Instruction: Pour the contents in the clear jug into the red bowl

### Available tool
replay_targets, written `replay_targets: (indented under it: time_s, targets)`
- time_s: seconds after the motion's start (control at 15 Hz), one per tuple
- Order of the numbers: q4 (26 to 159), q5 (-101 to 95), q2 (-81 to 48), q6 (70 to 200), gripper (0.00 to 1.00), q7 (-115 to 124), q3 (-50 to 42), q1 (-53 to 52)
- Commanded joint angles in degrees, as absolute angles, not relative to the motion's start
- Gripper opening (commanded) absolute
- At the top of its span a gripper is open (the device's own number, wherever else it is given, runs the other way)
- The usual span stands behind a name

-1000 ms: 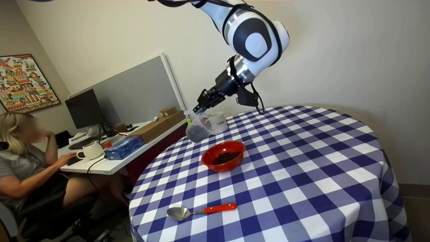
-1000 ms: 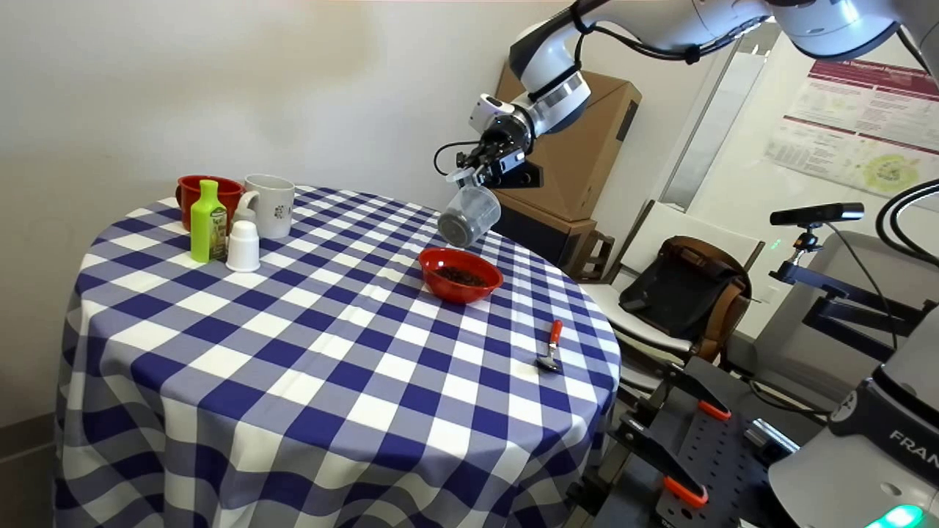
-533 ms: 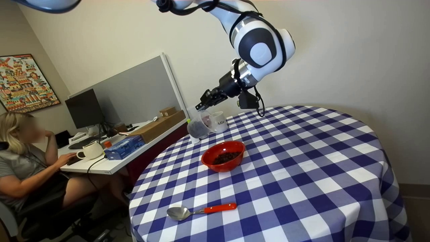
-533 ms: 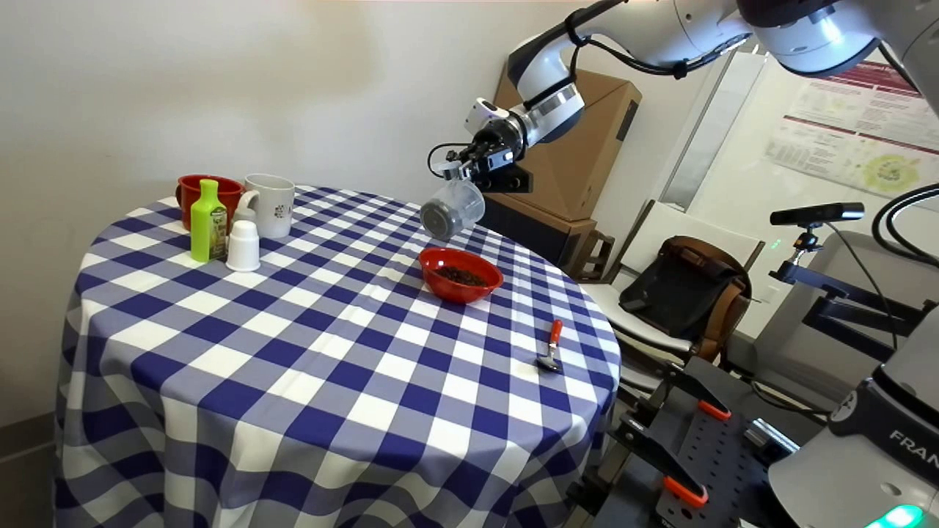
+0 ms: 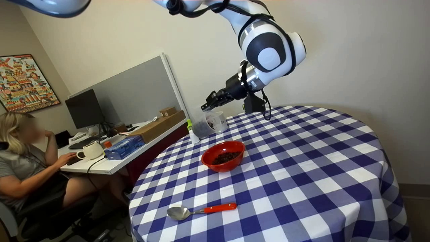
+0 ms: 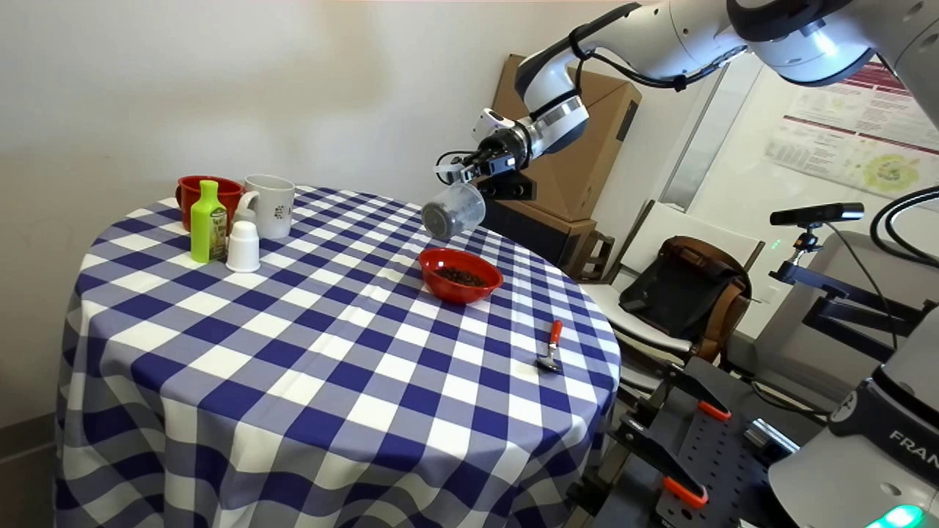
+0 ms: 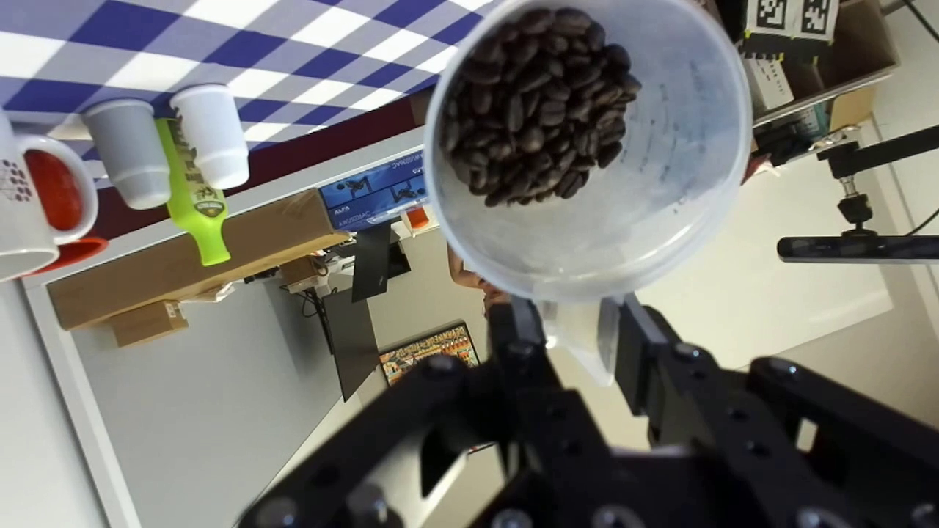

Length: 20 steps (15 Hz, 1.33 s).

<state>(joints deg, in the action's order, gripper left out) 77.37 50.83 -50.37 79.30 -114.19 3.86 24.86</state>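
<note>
My gripper (image 7: 576,315) is shut on the handle of the clear jug (image 7: 682,147), which shows between the two fingers in the wrist view. Dark coffee beans (image 7: 539,110) lie in the jug, along one side of it. In both exterior views the jug (image 5: 201,128) hangs tilted in the air, base low and mouth off to the side; there too the gripper (image 6: 458,173) holds it from above. Lower down on the table stands the red bowl (image 5: 228,166), upright, with dark beans inside. The jug (image 6: 458,209) is above the bowl's (image 6: 456,293) far rim, not touching it.
A spoon (image 5: 220,208) with an orange-red handle lies on the checked tablecloth (image 6: 330,367). Grouped at another part of the table are a green bottle (image 6: 208,227), white cups (image 6: 243,248), a white mug (image 6: 275,209) and a red mug (image 6: 189,192). A person (image 5: 30,161) sits at a desk.
Over the last second the jug has tipped further onto its side and shifted slightly, along with the arm. The bowl, its beans and the spoon look the same.
</note>
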Motion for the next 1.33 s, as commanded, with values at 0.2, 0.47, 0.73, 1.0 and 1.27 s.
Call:
replay_targets:
  time_s: [0.2,0.47,0.73,1.0,1.27]
  targets:
    - [76.9,51.9,-50.7,78.5,0.28,-114.5,2.2,23.7]
    - [76.4,53.8,-51.5,76.3,0.08,-113.7,2.8,24.4]
    - [75.6,56.0,-51.9,77.0,0.08,-113.8,2.2,24.8]
    - [74.1,58.9,-53.4,72.9,0.08,-111.9,2.2,26.0]
    - [73.2,61.5,-54.7,69.0,0.08,-110.6,1.8,26.5]
